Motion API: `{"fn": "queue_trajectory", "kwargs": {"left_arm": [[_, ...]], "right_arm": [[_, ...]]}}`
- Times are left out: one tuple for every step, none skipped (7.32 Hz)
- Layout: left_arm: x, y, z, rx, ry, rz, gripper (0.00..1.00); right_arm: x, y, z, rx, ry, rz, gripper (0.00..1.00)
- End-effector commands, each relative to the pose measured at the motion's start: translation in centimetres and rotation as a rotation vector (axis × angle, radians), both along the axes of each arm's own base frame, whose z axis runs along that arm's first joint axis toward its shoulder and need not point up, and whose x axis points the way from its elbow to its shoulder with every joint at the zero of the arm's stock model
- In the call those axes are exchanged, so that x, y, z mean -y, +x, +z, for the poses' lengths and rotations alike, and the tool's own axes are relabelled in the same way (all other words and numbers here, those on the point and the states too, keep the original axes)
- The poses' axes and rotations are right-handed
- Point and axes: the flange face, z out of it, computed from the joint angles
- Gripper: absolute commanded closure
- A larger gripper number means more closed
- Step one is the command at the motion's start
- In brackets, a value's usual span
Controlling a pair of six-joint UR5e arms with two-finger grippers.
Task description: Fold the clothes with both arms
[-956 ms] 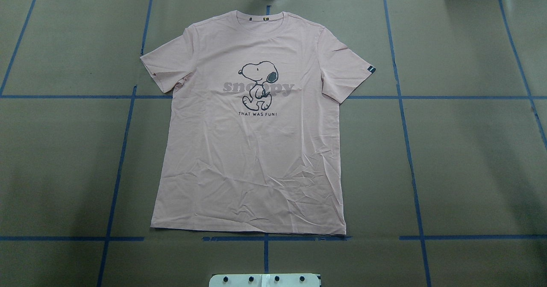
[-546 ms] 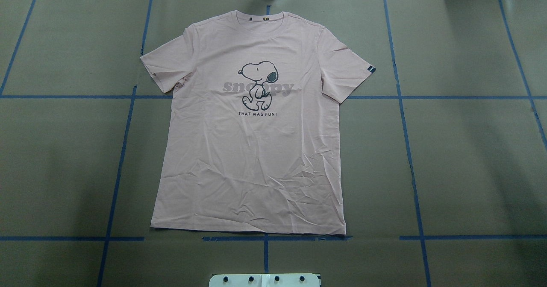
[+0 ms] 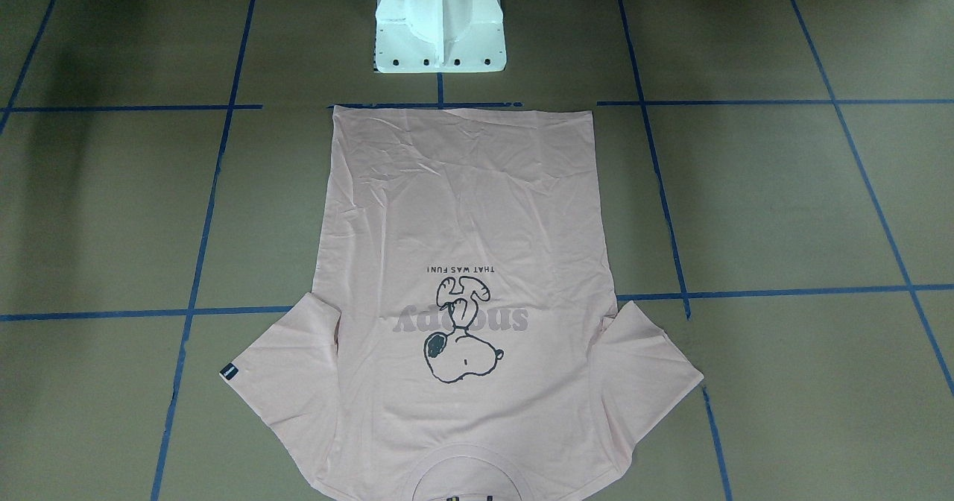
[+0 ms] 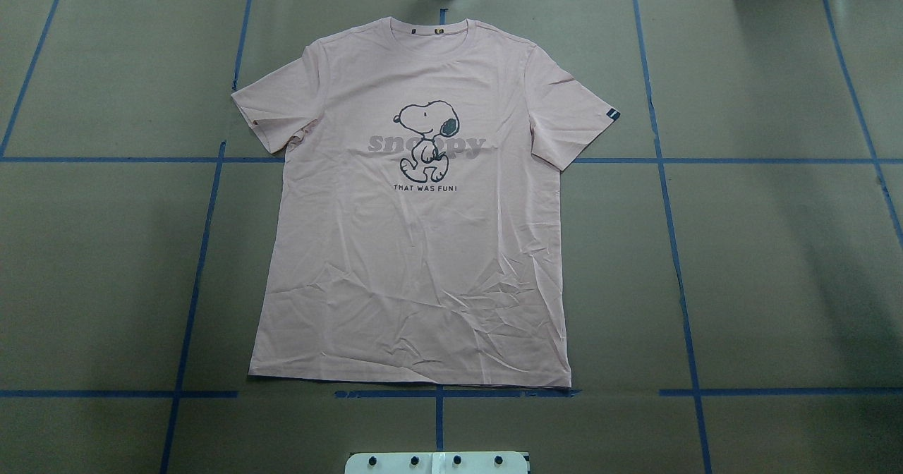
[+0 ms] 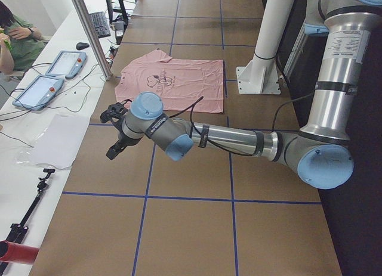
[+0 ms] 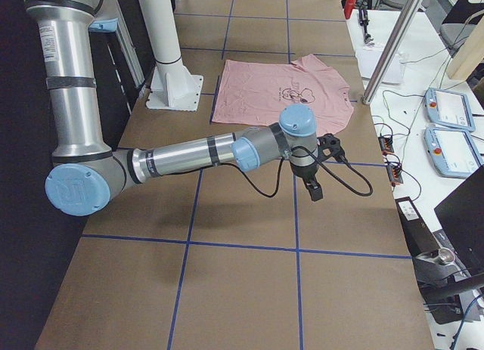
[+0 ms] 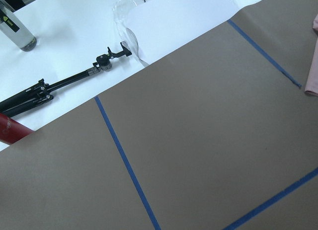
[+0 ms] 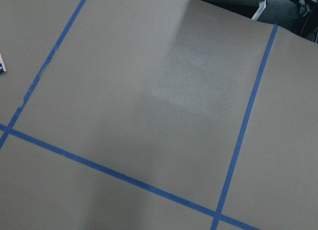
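The pale pink T-shirt (image 4: 416, 262) lies flat and face up on the brown table, collar away from the robot, with the cartoon dog (image 4: 426, 140) on its chest. It also shows in the front-facing view (image 3: 462, 210) and both side views (image 5: 179, 82) (image 6: 265, 93). The black sleeve tag (image 4: 612, 115) is on its right sleeve. Both arms reach out beyond the shirt's sleeves, clear of it. The left gripper (image 5: 114, 146) shows only in the left side view and the right gripper (image 6: 310, 185) only in the right side view. Both are open.
The white pedestal base (image 3: 440, 31) stands just behind the shirt's hem. Blue tape lines (image 4: 190, 276) grid the table. A white side bench holds teach pendants (image 5: 65, 62) and a tripod (image 7: 49, 88). A metal post (image 5: 89, 31) stands at the table's far edge.
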Motion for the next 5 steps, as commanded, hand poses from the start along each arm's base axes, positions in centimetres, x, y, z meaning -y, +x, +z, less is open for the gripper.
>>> {"fn": "queue_trajectory", "kwargs": {"left_arm": [[0.7,0.3,-0.7,-0.01,0.046,0.001,0.0],[0.7,2.7,-0.4,-0.012,0.04,0.039,0.0],[0.8,3.7,-0.2,-0.012,0.036,0.054,0.0],[0.9,3.7,-0.7,-0.013,0.044,0.053,0.0],[0.8,3.8,-0.6,-0.013,0.043,0.057,0.0]], "right_arm": [[4.2,-7.0,-5.4,0.074,-0.061,0.045,0.0],[5.9,-11.3,-8.3,0.079,-0.096,0.092,0.01],[6.8,-16.1,-11.0,0.089,-0.151,0.168,0.05],[7.1,-21.2,-13.9,0.085,-0.162,0.224,0.08],[6.9,-24.8,-15.2,0.078,-0.173,0.271,0.11]]}}
